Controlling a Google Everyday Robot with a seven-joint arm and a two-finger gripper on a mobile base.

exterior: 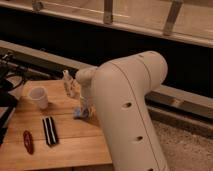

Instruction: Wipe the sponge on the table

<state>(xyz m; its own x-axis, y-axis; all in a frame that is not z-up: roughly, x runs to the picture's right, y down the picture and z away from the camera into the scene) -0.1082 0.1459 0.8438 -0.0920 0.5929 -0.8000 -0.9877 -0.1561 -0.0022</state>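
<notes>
Wooden plank table [65,150] below, dark wall and a railing behind. My gripper [83,106] is down at the tabletop, right on top of the blue sponge [80,114]. The sponge lies on the wood directly under the gripper, apparently touching it. I can't tell whether the gripper is clamped on the sponge or only resting on it.

Judgement: this fits a wipe stroke in hand, or the gripper staying shut at the sponge. One look doesn't separate them. Any stroke from here calls for steady downward pressure and a short, controlled path.

- Small pale bottle [67,84]: just behind the gripper.
- White cup [39,97]: further off on the same side.
- Striped block [50,131] and red object [28,141]: nearer the table's front edge.
</notes>
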